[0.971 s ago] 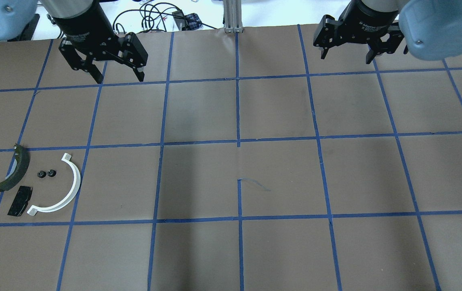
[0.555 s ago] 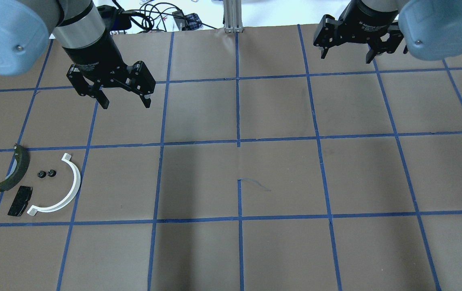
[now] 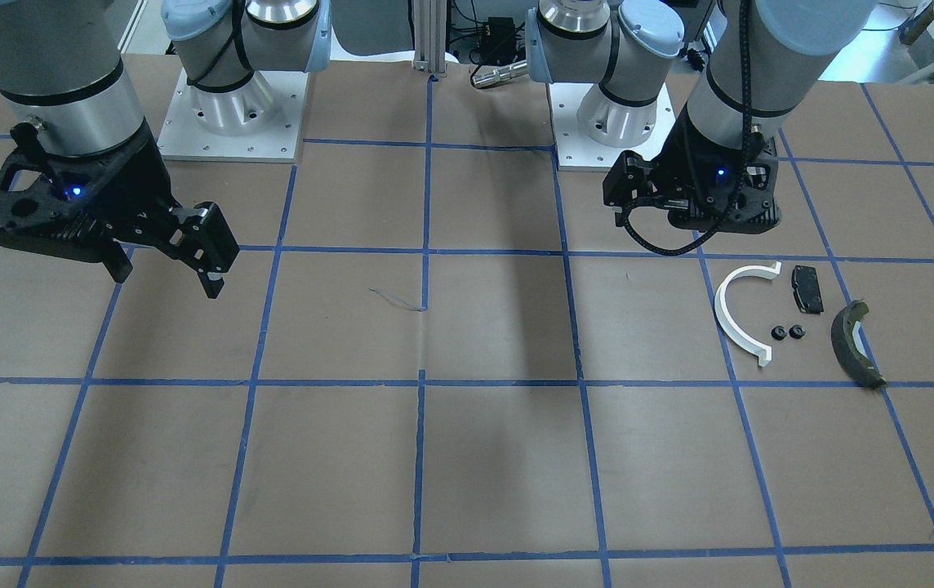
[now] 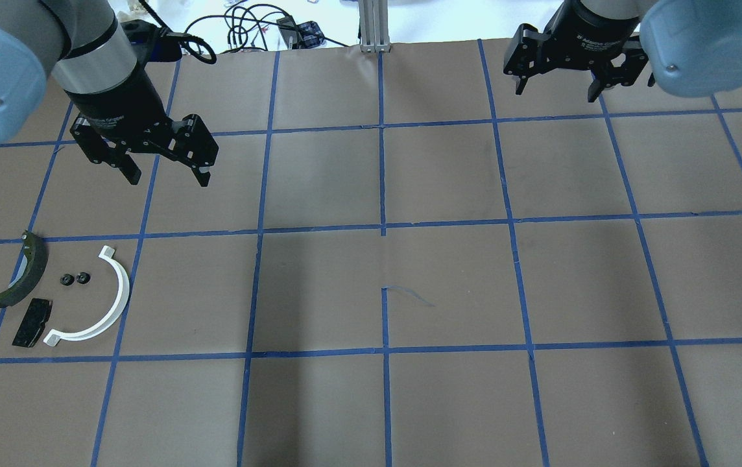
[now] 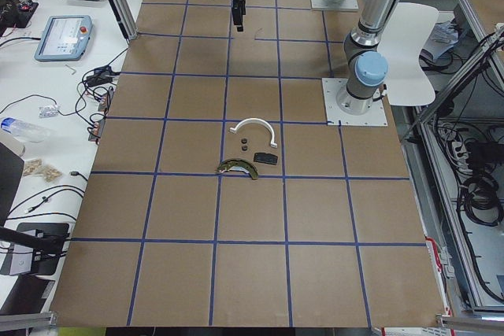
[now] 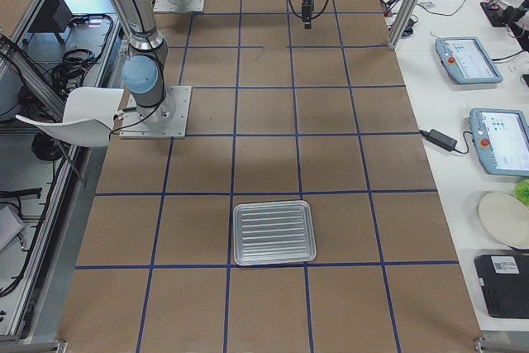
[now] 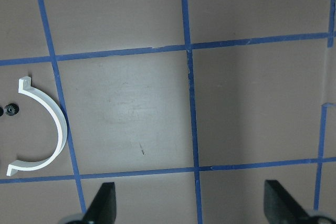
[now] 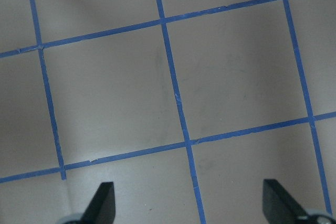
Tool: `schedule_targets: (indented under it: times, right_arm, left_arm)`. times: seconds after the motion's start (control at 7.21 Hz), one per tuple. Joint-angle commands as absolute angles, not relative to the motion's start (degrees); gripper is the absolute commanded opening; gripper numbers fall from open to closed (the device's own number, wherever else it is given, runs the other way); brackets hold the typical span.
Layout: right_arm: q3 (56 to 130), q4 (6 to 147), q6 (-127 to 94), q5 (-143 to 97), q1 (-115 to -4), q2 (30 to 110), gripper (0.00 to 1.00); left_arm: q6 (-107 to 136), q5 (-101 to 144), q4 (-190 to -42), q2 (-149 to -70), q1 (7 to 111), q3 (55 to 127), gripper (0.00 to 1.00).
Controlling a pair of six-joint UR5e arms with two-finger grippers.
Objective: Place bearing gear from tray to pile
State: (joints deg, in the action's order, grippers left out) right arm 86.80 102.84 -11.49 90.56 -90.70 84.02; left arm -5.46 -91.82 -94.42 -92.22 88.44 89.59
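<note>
The pile lies on the brown table at the left in the overhead view: a white half-ring, a flat black pad, a dark olive curved shoe and two small black bearing gears between them. My left gripper is open and empty, above the table behind the pile. Its wrist view shows the half-ring and one gear at the left edge. My right gripper is open and empty at the far right. The silver tray shows in the exterior right view and looks empty.
Blue tape lines divide the brown table into squares. Cables lie beyond the table's far edge. The robot bases stand at the table's rear in the front-facing view.
My left gripper has come out over the table and then shifted left, toward the pile's side, staying open. The right arm and the pile have not moved.
</note>
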Motion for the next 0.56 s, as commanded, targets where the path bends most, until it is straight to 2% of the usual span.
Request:
schedule_targets:
  times: [0.0,0.42]
  right_arm:
    - [86.75,102.40,-11.34,90.35,-90.70,83.94,1.00]
    - [86.84,102.48,-10.47,90.35,-90.70,83.85,1.00]
  left_arm:
    - [-5.19,-90.37,-94.48,-91.85,88.42,89.65,1.00]
    - [-5.80,-89.82,-94.66,-91.85,88.24,89.74,1.00]
